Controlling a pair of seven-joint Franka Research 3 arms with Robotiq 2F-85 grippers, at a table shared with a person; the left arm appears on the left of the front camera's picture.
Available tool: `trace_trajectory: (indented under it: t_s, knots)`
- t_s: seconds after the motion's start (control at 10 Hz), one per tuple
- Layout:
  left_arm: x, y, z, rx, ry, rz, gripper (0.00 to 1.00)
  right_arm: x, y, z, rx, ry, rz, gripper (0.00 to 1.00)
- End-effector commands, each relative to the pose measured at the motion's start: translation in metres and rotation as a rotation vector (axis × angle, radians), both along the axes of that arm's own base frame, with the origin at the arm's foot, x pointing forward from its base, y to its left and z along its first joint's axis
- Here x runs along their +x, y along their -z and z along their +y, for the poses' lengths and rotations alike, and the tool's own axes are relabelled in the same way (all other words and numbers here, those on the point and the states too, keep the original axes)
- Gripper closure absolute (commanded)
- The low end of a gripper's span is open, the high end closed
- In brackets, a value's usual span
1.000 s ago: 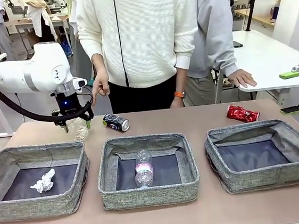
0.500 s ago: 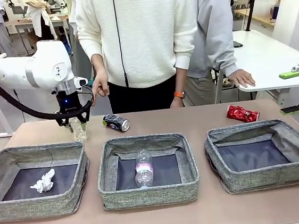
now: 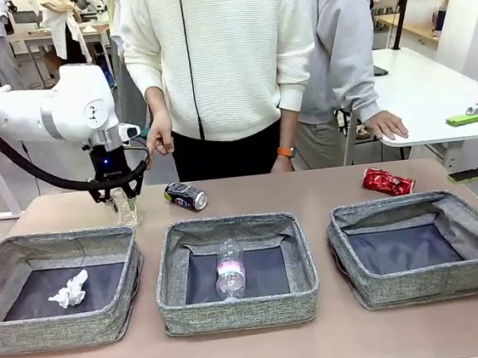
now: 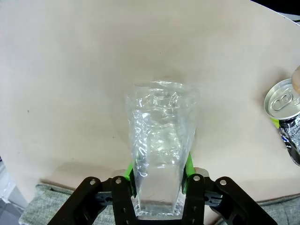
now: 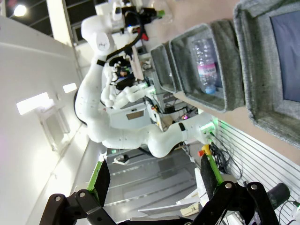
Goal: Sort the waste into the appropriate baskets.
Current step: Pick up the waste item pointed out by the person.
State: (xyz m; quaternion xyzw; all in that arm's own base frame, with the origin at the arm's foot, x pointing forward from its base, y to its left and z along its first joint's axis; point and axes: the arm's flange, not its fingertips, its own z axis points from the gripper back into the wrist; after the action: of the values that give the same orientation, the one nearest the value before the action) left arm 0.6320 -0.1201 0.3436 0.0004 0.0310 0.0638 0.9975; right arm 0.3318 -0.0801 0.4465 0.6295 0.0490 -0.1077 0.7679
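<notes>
With a tissue (image 3: 69,291) and a pink bottle (image 3: 230,270) sitting in baskets (image 3: 53,242) and a blue can (image 3: 186,196) and red can (image 3: 387,182) waiting, the left claw (image 3: 125,206) is pinching the squashed bottle (image 4: 159,136) and the right claw (image 5: 154,178) is gaping empty.

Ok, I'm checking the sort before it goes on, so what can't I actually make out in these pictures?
- Crushed clear bottle: its upper end, front view, hidden between the fingers of the left gripper.
- Dark blue can: left wrist view, cut off by the right edge.
- Crushed red can: print, front view, too small to read.
- Right basket: near inner wall, front view, hidden by its own rim.
</notes>
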Motion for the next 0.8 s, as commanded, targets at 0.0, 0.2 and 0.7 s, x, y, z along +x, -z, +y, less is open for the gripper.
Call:
trace_trajectory:
  t_s: [0.0, 0.2, 0.7]
  knots:
    - [-0.001, -0.002, 0.004, 0.029, -0.033, 0.010, 0.61, 0.000, -0.004, -0.001, -0.001, -0.008, 0.018, 0.00]
    - [-0.013, -0.047, 0.020, -0.023, -0.071, -0.046, 0.61, 0.000, -0.004, -0.001, -0.001, -0.008, 0.018, 0.00]
    - [-0.192, -0.172, 0.074, -0.216, -0.158, -0.057, 0.61, 0.000, -0.004, -0.001, -0.001, -0.008, 0.018, 0.00]
